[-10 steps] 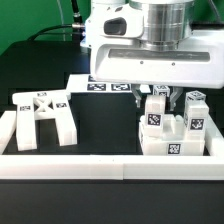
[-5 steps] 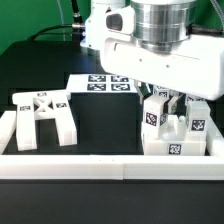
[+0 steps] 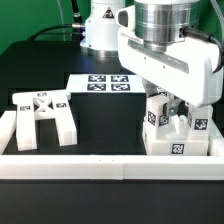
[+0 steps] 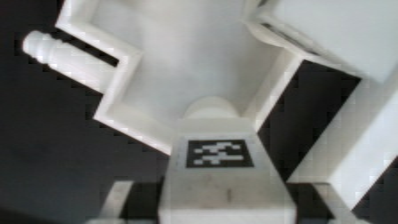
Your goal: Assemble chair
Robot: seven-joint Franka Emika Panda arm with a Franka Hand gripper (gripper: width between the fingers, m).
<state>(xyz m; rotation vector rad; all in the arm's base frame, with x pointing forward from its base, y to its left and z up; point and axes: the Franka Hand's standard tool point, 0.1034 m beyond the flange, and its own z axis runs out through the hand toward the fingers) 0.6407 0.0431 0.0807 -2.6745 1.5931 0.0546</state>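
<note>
Assembly looks under way: the leg frame (image 3: 42, 115) lies alone on the worktop (image 3: 105, 125), just off the marker board (image 3: 100, 83) toward the exterior view's left, joined to nothing. The other chair parts (image 3: 175, 135) stand bunched on the board's opposite side, against the wall (image 3: 100, 165). The pincer (image 3: 172, 103) hangs right over that bunch; a tagged block (image 4: 217, 150) sits between its fingers, but whether they clamp it I cannot tell. The leg frame's joining seems left.

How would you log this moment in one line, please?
gripper: at stacked chair parts, exterior view's right, grip unclear | leg frame: lying apart, exterior view's left
</note>
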